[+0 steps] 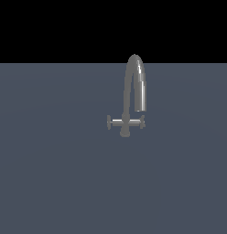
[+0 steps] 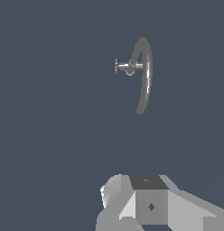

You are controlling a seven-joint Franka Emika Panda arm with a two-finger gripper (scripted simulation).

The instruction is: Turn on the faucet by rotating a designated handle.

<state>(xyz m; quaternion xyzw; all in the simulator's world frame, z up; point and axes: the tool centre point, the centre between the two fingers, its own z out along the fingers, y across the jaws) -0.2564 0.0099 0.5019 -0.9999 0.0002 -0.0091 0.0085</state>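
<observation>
no readable text anywhere

neither view shows letters, numbers, brands or signs: the faucet [image 1: 133, 96] is plain grey metal, and the floor [image 1: 51, 173] around it is unmarked.

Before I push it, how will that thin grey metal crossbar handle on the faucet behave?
The thin grey metal crossbar handle looks rigid, so it should swing about the short stem rather than bend. Its polished finish may be slippery. The small end knobs could help stop sliding off.

One faucet [image 1: 133, 91]; one crossbar handle [image 1: 126, 122], two end knobs.
</observation>
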